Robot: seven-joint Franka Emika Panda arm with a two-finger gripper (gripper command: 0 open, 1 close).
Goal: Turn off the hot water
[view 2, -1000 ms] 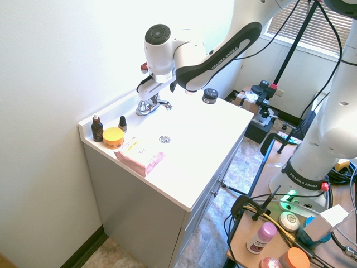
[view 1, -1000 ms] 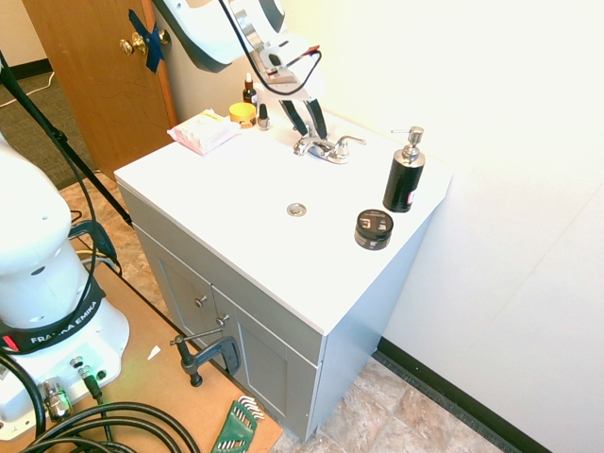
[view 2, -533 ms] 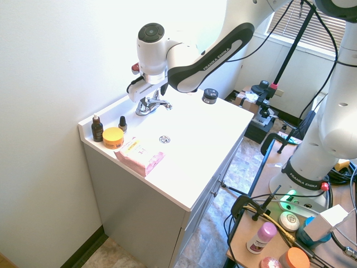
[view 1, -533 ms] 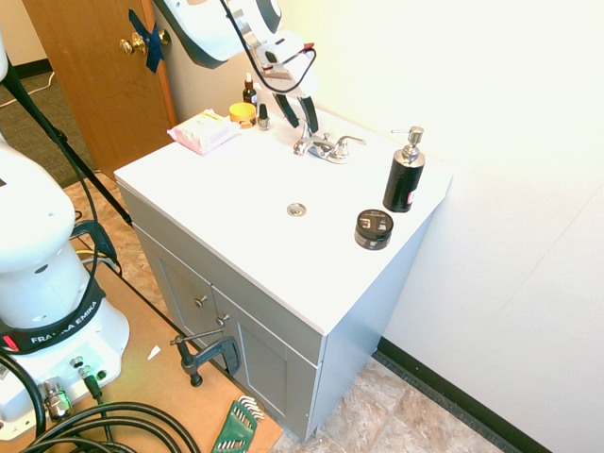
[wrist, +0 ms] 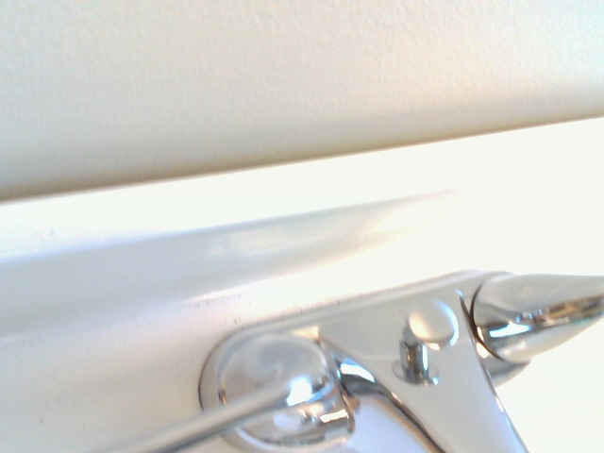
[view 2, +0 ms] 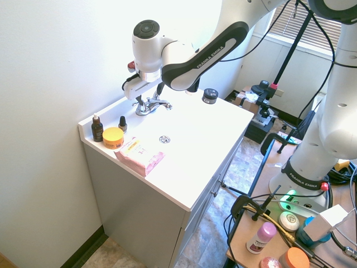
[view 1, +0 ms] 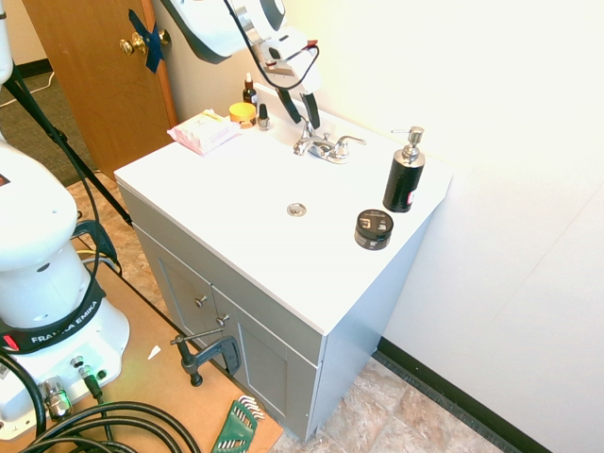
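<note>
The chrome faucet (view 1: 323, 145) (view 2: 150, 105) (wrist: 377, 377) stands at the back of the white vanity top (view 1: 236, 189), against the wall. The hot water lever (view 1: 304, 140) (view 2: 139, 104) is its small handle on the side towards the bottles. My gripper (view 1: 303, 121) (view 2: 150, 94) hangs just above that end of the faucet. It is open, with two dark fingers apart, nothing between them, and no contact with the lever. The wrist view shows the faucet base and both levers close up; I cannot tell which one is hot there.
A black soap dispenser (view 1: 404, 175) and a black jar (view 1: 374, 229) (view 2: 210, 96) stand past the faucet's other end. A yellow jar (view 1: 243, 112) (view 2: 112, 137), two dropper bottles (view 2: 97, 128) and a pink pack (view 1: 203, 132) (view 2: 140, 154) sit at the bottle end. The drain (view 1: 297, 209) is mid-basin.
The gripper has drifted sideways towards the bottle end. A second ago its fingers were at the faucet's levers.
</note>
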